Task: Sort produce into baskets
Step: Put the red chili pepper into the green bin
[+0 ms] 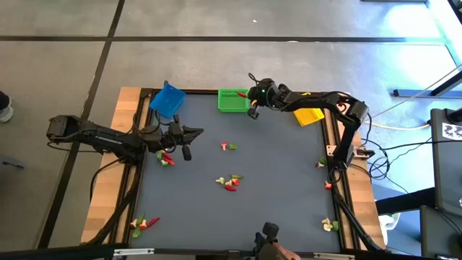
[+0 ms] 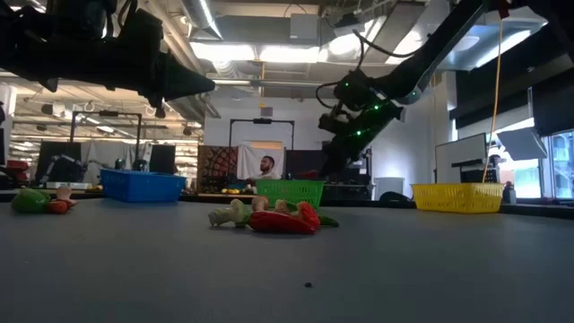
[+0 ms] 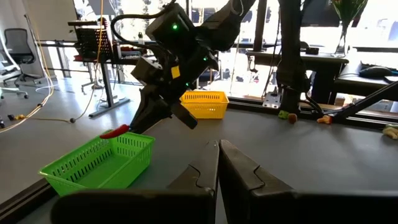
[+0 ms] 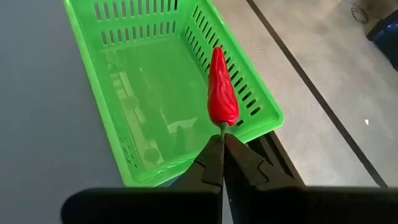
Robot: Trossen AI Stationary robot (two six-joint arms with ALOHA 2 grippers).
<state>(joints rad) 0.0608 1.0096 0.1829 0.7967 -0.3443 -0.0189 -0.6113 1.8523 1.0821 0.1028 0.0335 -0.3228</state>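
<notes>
Fingers of the right gripper (image 4: 219, 163) pinched together on the green stem of a red pepper (image 4: 221, 87), which projects beyond the tips over the green basket's (image 4: 264, 118) outer rim. Left gripper (image 3: 219, 163) closed, empty, waiting apart. Risk: with so slight a stem grip and the pepper above the rim, release may drop it outside onto the table.

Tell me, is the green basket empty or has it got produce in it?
Empty: the green basket shows a bare floor. The right gripper holds a red pepper over its rim.
</notes>
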